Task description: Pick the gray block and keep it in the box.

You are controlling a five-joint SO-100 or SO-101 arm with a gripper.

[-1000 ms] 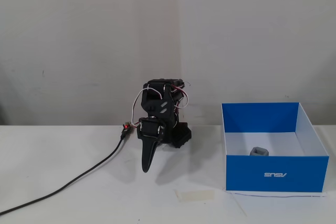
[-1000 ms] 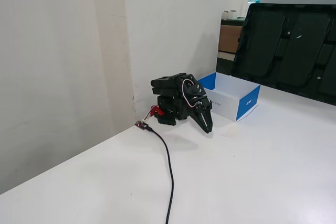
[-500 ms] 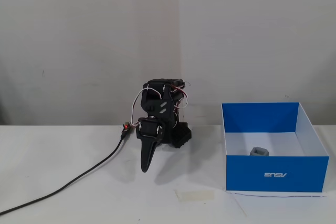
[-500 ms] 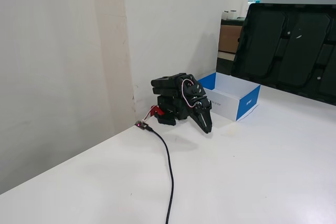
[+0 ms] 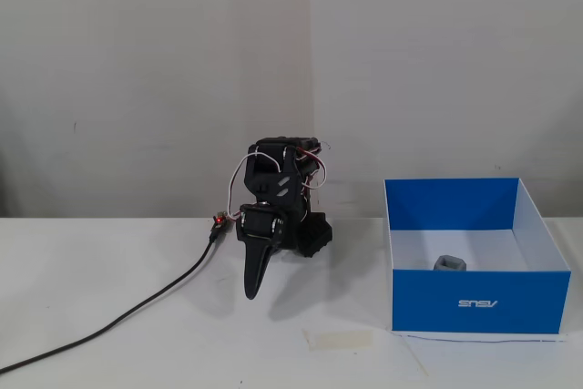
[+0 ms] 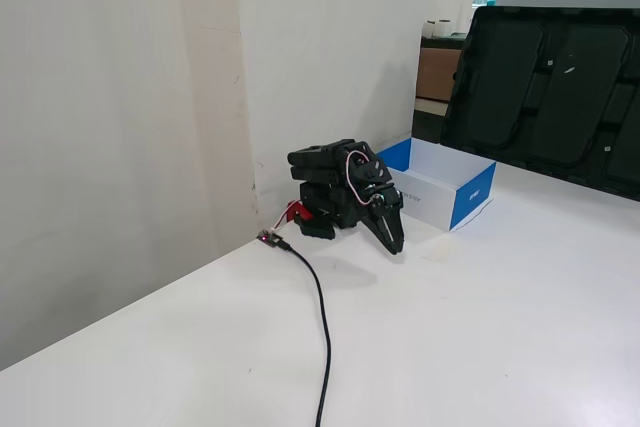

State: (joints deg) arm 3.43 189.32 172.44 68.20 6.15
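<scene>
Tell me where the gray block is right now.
The gray block sits inside the box, on its white floor near the front wall, at the right of a fixed view, apart from the folded arm's gripper.

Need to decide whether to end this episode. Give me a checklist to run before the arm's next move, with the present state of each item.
1. Gray block inside the box: ok, it sits on the white floor near the front wall.
2. Gripper empty: ok, nothing is held.
3. Gripper closed: ok, the fingers meet at the tip.
4. Arm clear of the box: ok, folded to the box's left in a fixed view.
5. Cable clear of the box: ok.
6. Tape strip loose or stuck: cannot tell.
</scene>
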